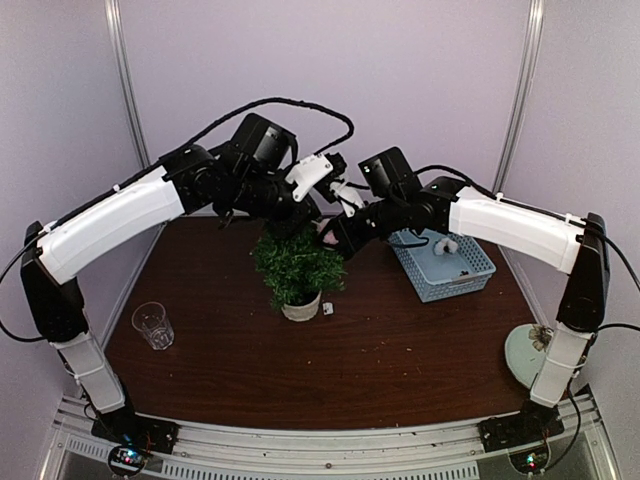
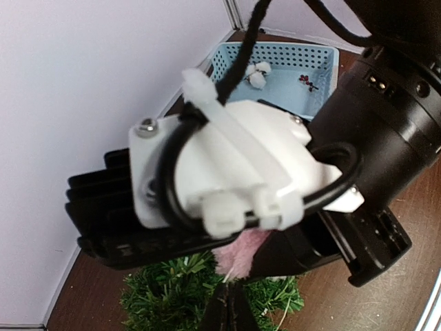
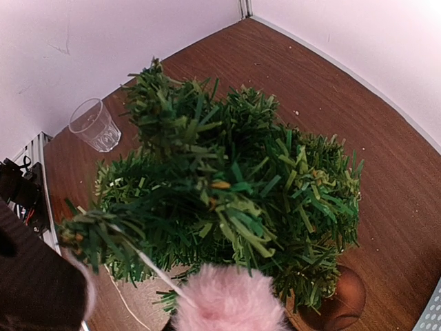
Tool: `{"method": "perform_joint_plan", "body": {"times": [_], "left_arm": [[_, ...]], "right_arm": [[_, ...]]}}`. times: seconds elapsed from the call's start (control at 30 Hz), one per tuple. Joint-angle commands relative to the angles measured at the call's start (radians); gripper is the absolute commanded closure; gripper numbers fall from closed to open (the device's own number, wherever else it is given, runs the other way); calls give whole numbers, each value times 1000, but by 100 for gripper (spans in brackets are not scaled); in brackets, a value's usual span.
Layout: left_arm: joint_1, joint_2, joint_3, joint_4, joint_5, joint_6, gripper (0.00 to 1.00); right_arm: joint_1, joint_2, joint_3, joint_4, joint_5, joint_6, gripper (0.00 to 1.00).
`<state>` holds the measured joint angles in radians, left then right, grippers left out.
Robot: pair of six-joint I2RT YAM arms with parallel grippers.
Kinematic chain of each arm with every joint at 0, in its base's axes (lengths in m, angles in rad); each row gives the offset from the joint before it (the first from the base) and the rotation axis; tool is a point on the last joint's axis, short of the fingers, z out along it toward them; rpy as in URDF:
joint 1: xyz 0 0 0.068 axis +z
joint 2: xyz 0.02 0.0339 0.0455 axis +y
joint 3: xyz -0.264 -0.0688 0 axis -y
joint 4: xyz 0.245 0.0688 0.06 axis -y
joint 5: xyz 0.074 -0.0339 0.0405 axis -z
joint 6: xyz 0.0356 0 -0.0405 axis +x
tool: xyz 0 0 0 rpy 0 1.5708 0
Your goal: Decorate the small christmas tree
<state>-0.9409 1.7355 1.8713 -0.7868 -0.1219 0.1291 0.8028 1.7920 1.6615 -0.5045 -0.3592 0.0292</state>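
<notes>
The small christmas tree (image 1: 298,265) stands mid-table in a white pot (image 1: 300,308); the right wrist view shows its sprigs (image 3: 234,179) from above. A fluffy pink pom-pom (image 3: 231,300) hangs just over the tree's right side, with my right gripper (image 1: 330,238) shut on it; its fingers are hidden behind the fluff. A thin white string (image 3: 148,265) runs from the pom-pom toward the sprigs. My left gripper (image 2: 233,295) is shut, its tips meeting the string right under the pom-pom (image 2: 241,254). Both grippers meet above the treetop.
A light-blue basket (image 1: 470,280) at the right rear holds white fluffy ornaments (image 2: 256,74) and a small dark red piece (image 2: 307,83). A clear glass (image 1: 152,325) stands front left. A small white bit (image 1: 327,309) lies by the pot. A pale round plate (image 1: 520,360) sits at the right edge.
</notes>
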Motion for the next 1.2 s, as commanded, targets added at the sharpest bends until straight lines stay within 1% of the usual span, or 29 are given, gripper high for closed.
{"method": "perform_joint_plan", "body": {"times": [0.0, 0.43, 0.63, 0.87, 1.17], "left_arm": [[26, 13, 42, 19, 19, -52, 100], [61, 11, 28, 3, 34, -91, 100], [63, -32, -43, 3, 8, -95, 100], [64, -87, -140, 39, -29, -110, 100], [69, -99, -175, 59, -48, -107, 100]], "right_arm": [[7, -14, -11, 19, 25, 0, 100], [6, -13, -8, 10, 27, -7, 100], [6, -16, -12, 5, 28, -10, 100], [6, -13, -20, 5, 22, -10, 100], [6, -9, -26, 6, 3, -9, 100]]}}
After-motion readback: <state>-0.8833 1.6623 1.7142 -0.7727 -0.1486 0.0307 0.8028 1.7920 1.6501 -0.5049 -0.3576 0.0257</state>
